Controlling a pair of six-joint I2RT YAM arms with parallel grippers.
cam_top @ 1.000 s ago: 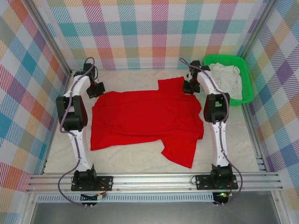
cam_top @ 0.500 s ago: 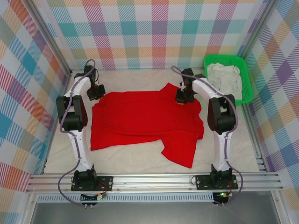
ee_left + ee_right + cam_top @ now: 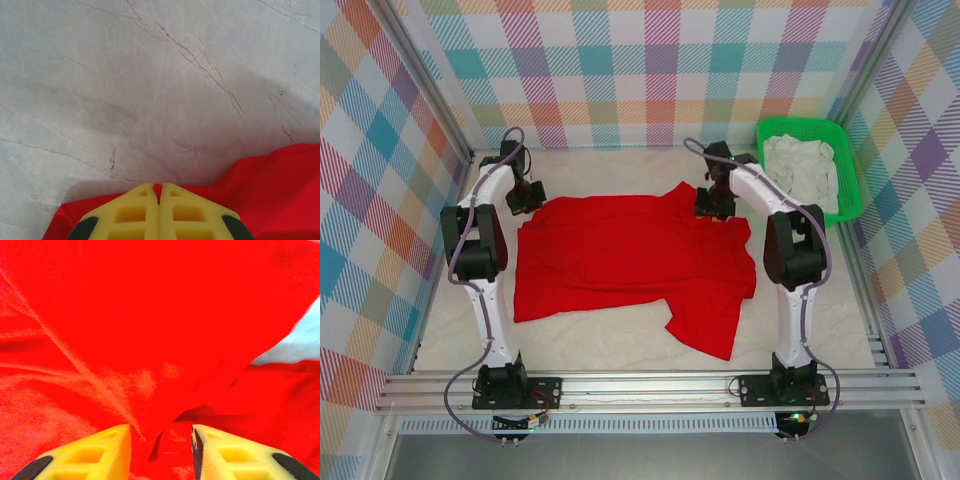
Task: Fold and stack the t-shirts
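Across swings the right pincer (image 3: 713, 207), in from beside the green basket (image 3: 800, 125) where it hung a second ago. The far sleeve (image 3: 678, 192) has come with it and is now bunched into a peak where it lay flat. Its yellow fingers (image 3: 100, 450) stand parted, and a ridge of red cloth runs up between them without clearly touching either one.

Left pincer (image 3: 525, 196) hasn't budged. Its fingers are pressed tight together at the shirt's far left corner, red hem right at the tips; whether it is pinched I cannot tell.

The red t-shirt (image 3: 620, 255) lies spread across the middle of the pale marbled table (image 3: 590, 345), between the two arms, its near sleeve (image 3: 705, 325) pointing toward the front edge. Bare table runs along the near edge and below the back wall. The basket sits in the far right corner, holding crumpled pale cloth (image 3: 805, 165).
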